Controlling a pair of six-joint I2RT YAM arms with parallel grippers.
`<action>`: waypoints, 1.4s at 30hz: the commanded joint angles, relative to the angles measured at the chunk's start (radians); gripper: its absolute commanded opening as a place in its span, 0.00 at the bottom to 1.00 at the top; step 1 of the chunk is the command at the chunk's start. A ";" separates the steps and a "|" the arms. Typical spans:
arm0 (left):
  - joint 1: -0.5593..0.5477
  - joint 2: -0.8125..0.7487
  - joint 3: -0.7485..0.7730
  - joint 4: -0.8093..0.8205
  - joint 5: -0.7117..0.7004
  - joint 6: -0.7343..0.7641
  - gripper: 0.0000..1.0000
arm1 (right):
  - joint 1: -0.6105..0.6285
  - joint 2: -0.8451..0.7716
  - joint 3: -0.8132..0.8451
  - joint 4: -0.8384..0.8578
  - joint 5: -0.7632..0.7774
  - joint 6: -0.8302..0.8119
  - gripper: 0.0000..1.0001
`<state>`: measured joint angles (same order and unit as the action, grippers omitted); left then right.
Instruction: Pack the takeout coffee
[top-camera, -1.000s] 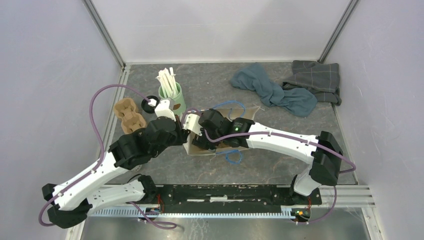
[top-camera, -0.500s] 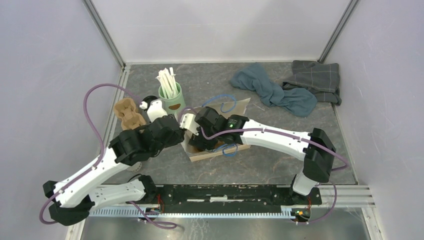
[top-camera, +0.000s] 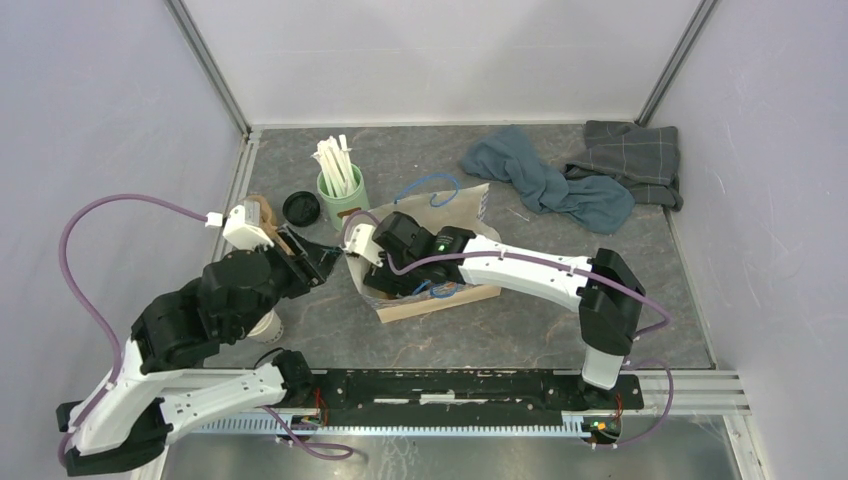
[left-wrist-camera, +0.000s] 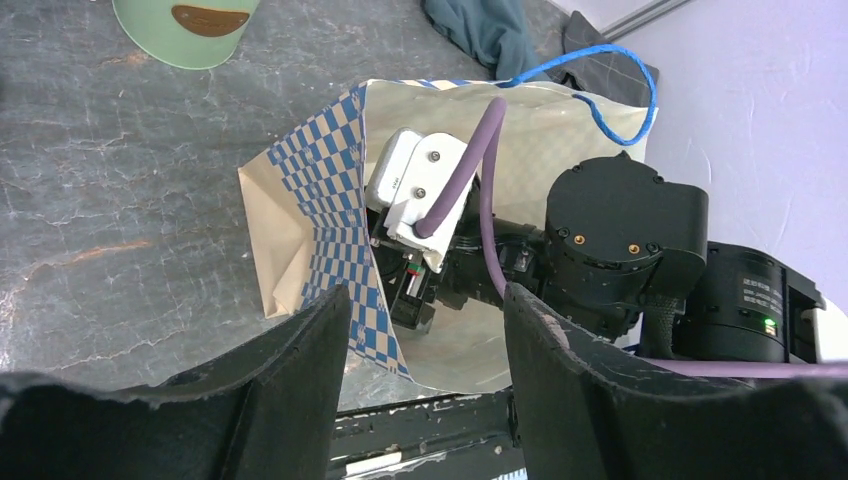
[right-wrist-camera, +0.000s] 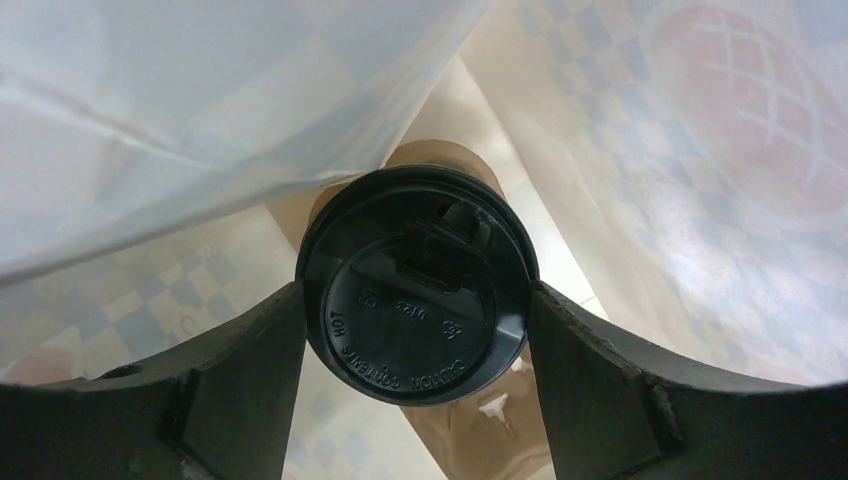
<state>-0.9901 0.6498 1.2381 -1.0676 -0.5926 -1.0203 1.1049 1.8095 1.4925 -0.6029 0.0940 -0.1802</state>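
**Hidden and blurred parts**

From above you cannot see the right gripper (right-wrist-camera: 416, 300) or the paper coffee cup with round black plastic lid (right-wrist-camera: 417, 290): the blue-checked cream paper bag (left-wrist-camera: 335, 200) and the arm hide them. At the right wrist, the lid covers most of the cup body; the bag walls are blurred.

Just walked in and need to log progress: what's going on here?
The right pincer is down inside the paper bag, gripping the lidded takeout coffee between its fingers. The left pincer hangs open and empty just outside the bag's mouth. The cup is not yet let go.
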 joint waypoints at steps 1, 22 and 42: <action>-0.004 -0.011 0.021 0.013 -0.006 0.028 0.65 | -0.007 0.135 -0.123 -0.098 -0.012 0.040 0.70; -0.004 -0.021 -0.042 0.083 0.032 0.074 0.67 | -0.009 0.036 0.273 -0.288 0.007 0.159 0.98; -0.004 0.021 -0.009 0.074 0.007 0.068 0.66 | -0.017 -0.087 0.459 -0.370 0.070 0.251 0.98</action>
<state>-0.9901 0.6395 1.1904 -1.0298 -0.5663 -1.0000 1.0946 1.7702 1.8713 -0.9577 0.1337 0.0338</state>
